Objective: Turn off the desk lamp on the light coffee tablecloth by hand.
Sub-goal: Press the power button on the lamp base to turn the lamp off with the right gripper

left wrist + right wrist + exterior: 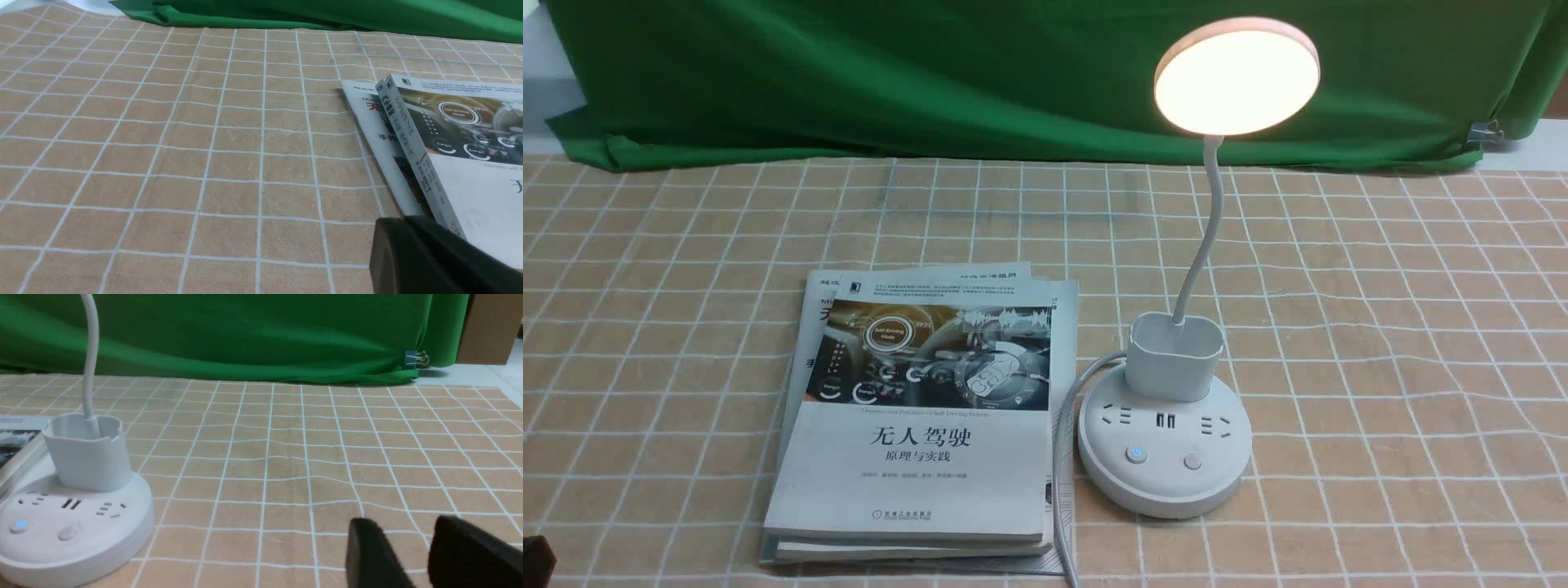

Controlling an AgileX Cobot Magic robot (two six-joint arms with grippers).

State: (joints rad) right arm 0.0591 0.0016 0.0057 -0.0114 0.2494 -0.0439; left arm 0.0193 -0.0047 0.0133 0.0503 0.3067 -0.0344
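The desk lamp stands on the light coffee tablecloth, right of centre. Its disc head glows. The round base has a blue-lit left button and a plain right button. In the right wrist view the base and pen cup lie well to one side of my right gripper, which is open and empty, low over the cloth. My left gripper looks shut and empty beside the books. Only a dark corner of it shows in the front view.
A stack of books lies just left of the lamp, also in the left wrist view. The lamp's white cable runs between books and base toward the front edge. A green backdrop cloth hangs behind.
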